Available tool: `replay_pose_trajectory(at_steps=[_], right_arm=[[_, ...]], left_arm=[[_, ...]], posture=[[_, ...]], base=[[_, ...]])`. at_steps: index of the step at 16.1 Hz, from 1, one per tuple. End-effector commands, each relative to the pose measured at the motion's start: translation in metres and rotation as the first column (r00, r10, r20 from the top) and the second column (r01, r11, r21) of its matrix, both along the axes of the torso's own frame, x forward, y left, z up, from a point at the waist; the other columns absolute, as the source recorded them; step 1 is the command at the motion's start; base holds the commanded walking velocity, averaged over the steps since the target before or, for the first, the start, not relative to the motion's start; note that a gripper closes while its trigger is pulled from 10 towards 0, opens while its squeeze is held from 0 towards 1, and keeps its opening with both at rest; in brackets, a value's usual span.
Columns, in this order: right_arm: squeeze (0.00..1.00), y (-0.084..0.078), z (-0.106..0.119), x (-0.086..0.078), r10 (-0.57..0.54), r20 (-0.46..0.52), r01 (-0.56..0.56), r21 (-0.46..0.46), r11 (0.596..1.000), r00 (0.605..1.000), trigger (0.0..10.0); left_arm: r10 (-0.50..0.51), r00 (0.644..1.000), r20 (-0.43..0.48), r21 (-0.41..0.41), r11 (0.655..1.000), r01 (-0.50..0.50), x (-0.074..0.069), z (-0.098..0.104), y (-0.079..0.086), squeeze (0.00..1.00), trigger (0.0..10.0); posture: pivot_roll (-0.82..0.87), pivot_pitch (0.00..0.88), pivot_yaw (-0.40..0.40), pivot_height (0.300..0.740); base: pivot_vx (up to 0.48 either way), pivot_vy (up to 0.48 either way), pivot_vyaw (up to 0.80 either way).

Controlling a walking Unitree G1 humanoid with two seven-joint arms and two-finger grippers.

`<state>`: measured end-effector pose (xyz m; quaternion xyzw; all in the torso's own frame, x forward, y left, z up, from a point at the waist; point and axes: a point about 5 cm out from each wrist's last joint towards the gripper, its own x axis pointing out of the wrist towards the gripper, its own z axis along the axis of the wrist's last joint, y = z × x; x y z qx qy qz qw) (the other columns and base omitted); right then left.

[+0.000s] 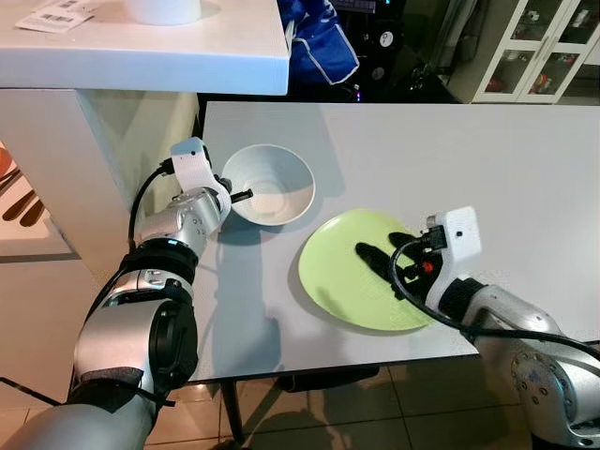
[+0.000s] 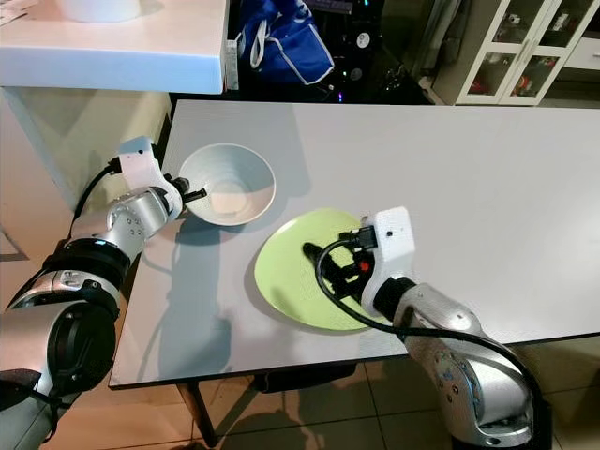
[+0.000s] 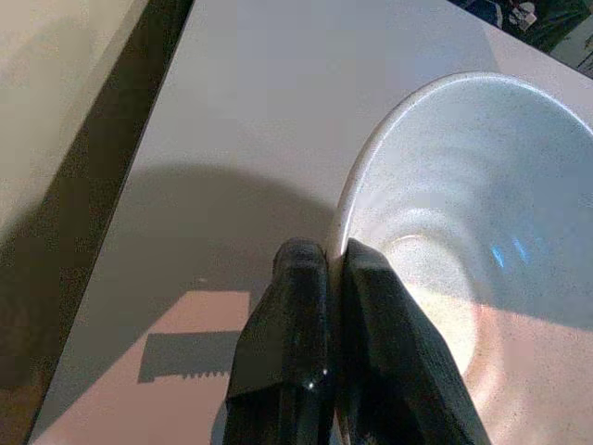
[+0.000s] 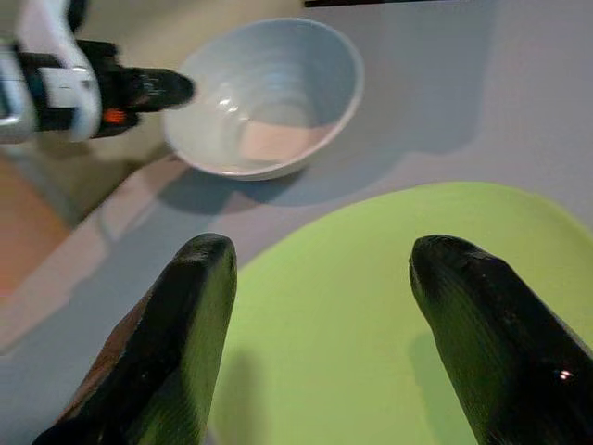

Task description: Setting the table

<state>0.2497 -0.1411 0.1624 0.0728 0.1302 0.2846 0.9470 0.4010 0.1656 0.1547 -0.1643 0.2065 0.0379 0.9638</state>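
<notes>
Left gripper [image 3: 332, 269] pinches the bowl's [image 1: 272, 183] rim on the table [image 1: 487, 178]; right gripper [image 4: 320, 269] hovers wide open, empty, over the green plate [image 1: 349, 272].

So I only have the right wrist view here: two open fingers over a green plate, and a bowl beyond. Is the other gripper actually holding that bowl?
Observer: Yes. The left gripper is shut on the white bowl's rim, one finger inside, one outside.
Operator: Where does the bowl sit on the table?
Observer: Near the grey table's left edge, by a white counter.
Operator: And the plate?
Observer: The green plate lies near the front edge, to the bowl's right; the right gripper is open over it.
</notes>
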Motion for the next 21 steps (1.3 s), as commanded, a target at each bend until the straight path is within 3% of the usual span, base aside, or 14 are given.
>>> replay_pose_trajectory(at_steps=[1, 2, 12, 13, 15, 18, 21], right_arm=[[0.00, 0.001, 0.004, -0.005, 0.031, 0.005, -0.032, 0.020, 0.999, 0.999, 10.0], [0.00, 0.002, 0.004, -0.006, 0.042, 0.004, -0.042, 0.023, 0.999, 0.999, 10.0], [0.00, -0.005, 0.010, 0.005, -0.030, 0.048, 0.028, 0.034, 0.999, 0.998, 10.0], [0.00, -0.005, 0.011, 0.008, -0.034, 0.055, 0.032, 0.037, 0.999, 0.998, 10.0], [0.00, -0.004, 0.012, 0.011, -0.036, 0.063, 0.034, 0.039, 0.999, 0.997, 10.0], [0.00, 0.000, 0.015, 0.018, -0.032, 0.084, 0.027, 0.052, 0.998, 0.996, 10.0], [0.00, 0.006, 0.015, 0.024, -0.022, 0.102, 0.015, 0.062, 0.998, 0.995, 10.0]], left_arm=[[-0.004, 1.000, -0.014, 0.003, 1.000, 0.004, 0.001, 0.000, -0.003, 0.87, 10.0], [-0.008, 1.000, -0.016, 0.001, 1.000, 0.008, 0.001, 0.000, -0.003, 1.00, 10.0], [-0.020, 0.998, 0.065, 0.085, 0.996, 0.015, 0.006, 0.013, -0.004, 1.00, 10.0], [-0.021, 0.994, 0.107, 0.129, 0.992, 0.007, 0.008, 0.019, -0.004, 0.00, 10.0], [-0.045, 0.989, 0.144, 0.156, 0.988, 0.022, 0.009, 0.024, -0.006, 0.00, 10.0], [-0.102, 0.952, 0.288, 0.246, 0.969, 0.029, 0.008, 0.042, -0.009, 0.00, 10.0], [-0.199, 0.893, 0.404, 0.391, 0.920, 0.028, -0.008, 0.047, -0.017, 0.00, 10.0]], posture=[[-0.05, 0.000, -0.060, 0.740], [-0.05, 0.000, -0.060, 0.740], [-0.05, 0.000, -0.059, 0.740], [-0.05, 0.000, -0.061, 0.740], [-0.04, 0.000, -0.064, 0.740], [-0.01, 0.000, -0.073, 0.740], [0.00, 0.000, -0.074, 0.740]], base=[[0.000, 0.000, 0.00], [0.000, 0.000, 0.00], [0.000, 0.000, 0.00], [0.000, 0.000, 0.00], [0.000, 0.000, 0.00], [0.000, 0.000, 0.00], [0.000, 0.000, 0.00]])
